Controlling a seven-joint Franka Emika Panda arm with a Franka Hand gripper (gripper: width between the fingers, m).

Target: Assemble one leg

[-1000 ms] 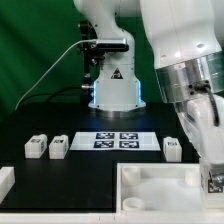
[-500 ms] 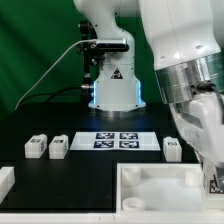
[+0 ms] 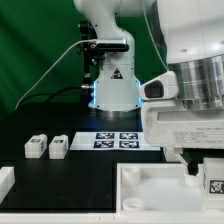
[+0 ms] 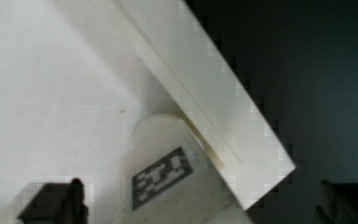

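A leg [image 3: 213,185], a small white block with a black-and-white tag, stands upright at the near right corner of the large white tray [image 3: 150,178]. My gripper [image 3: 204,173] hangs right over it. In the wrist view the leg [image 4: 163,170] sits against the tray's raised rim [image 4: 202,95], between my two dark fingers [image 4: 51,203], with a gap on each side. The jaws stand open around it. Two more legs [image 3: 36,147] [image 3: 58,147] lie on the black table at the exterior view's left.
The marker board [image 3: 120,139] lies in the middle of the table in front of the robot base [image 3: 112,88]. Another white part [image 3: 5,181] shows at the near left edge. My arm hides the table's right side.
My hand has turned above the tray corner. It now hides the leg that lay right of the marker board. The leg at the tray corner has stayed in place.
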